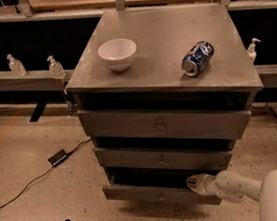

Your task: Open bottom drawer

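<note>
The grey wooden drawer unit stands in the middle of the camera view with three drawers. The bottom drawer [153, 191] is the lowest and narrowest one, with a small round knob at its centre, and it stands pulled out a little with a dark gap above its front. My gripper [191, 182] is at the end of the white arm [238, 187] coming in from the lower right. Its tip rests at the top edge of the bottom drawer front, right of the knob, inside the dark gap.
A white bowl [117, 53] and a blue can [197, 58] lying on its side sit on the unit's top [159, 34]. The top drawer [165, 124] and middle drawer [162, 159] are above. A black cable and adapter [57, 157] lie on the floor to the left.
</note>
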You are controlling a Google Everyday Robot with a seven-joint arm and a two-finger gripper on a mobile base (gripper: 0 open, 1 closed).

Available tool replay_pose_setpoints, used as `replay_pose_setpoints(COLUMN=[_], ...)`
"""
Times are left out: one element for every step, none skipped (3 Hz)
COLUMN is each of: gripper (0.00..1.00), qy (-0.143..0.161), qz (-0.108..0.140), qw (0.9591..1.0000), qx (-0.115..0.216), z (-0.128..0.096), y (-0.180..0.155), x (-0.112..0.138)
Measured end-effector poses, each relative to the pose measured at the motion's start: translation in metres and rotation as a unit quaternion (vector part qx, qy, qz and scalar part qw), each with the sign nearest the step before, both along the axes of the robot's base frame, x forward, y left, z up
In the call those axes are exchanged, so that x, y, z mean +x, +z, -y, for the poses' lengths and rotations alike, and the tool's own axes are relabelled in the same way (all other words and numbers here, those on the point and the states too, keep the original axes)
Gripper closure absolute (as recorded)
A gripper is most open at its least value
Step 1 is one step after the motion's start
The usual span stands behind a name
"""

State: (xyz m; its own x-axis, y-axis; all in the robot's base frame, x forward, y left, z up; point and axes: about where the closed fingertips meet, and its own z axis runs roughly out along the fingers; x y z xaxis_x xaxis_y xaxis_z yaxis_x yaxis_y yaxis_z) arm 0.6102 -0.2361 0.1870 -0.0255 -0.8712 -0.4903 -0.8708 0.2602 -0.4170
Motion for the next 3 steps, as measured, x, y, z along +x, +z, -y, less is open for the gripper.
replay_pose_setpoints(gripper=[1.00, 1.00, 1.00], qy=[0.000, 0.000, 0.000], qz=[0.000, 0.000, 0.000], qw=[1.0000, 1.0000, 1.0000], qx=[0.000, 0.000, 0.000], z=[0.0000, 0.0000, 0.0000], y=[0.0004, 0.0005, 0.0004], x=[0.0000, 0.0000, -0.0002])
